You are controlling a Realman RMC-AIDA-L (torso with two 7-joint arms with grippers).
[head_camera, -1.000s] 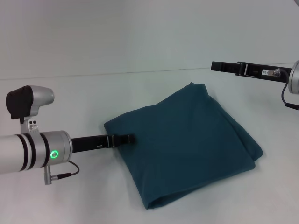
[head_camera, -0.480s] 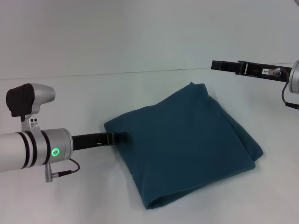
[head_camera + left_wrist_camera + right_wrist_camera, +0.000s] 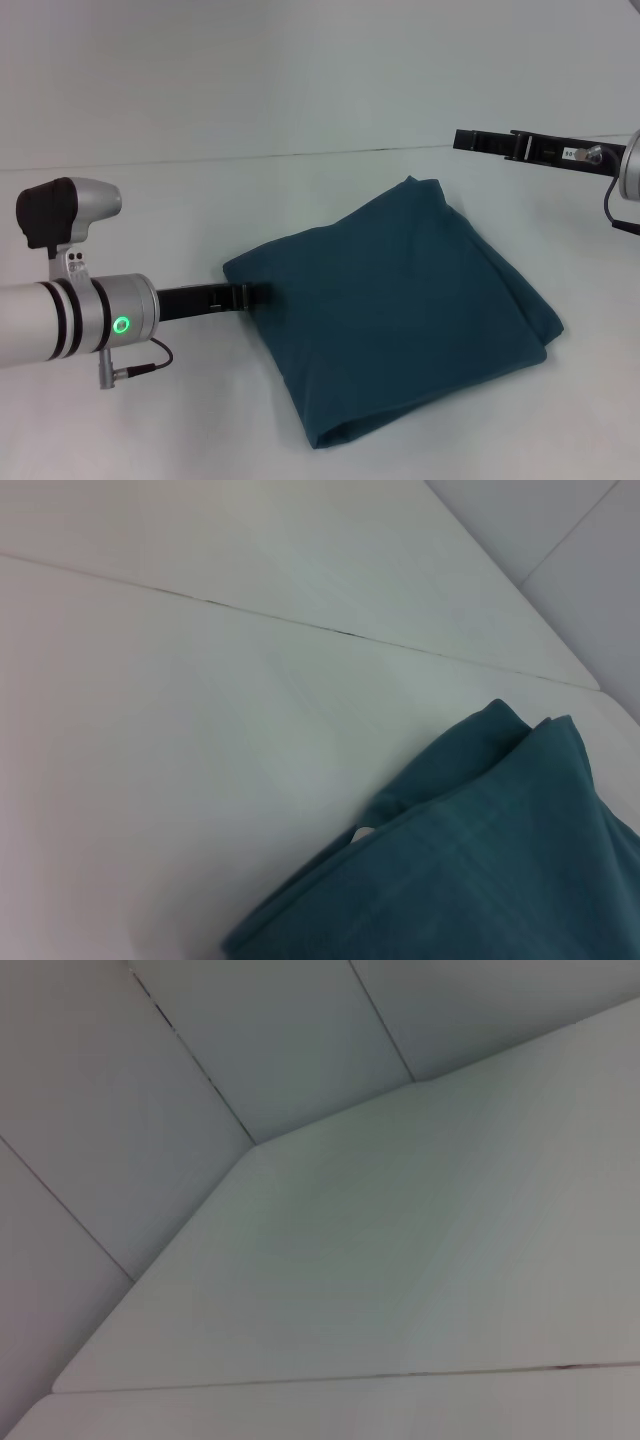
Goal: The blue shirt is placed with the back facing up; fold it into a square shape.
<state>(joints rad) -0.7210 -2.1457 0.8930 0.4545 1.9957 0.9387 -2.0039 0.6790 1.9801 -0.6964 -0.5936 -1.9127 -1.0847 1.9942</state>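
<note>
shirt (image 3: pixel 400 310) mid-table (image 3: pixel 150 200); left hand (image 3: pixel 262 294) at its left edge; right hand (image 3: pixel 462 139) behind-right

white table (image 3: pixel 200 420) lying bare and matte, spanning the whole foreground | thin dark seam (image 3: pixel 300 623) running straight across the table surface | pale wall (image 3: pixel 300 70) rising behind the far table edge | wall panel joints (image 3: pixel 190 1055) showing as thin dark lines
</note>
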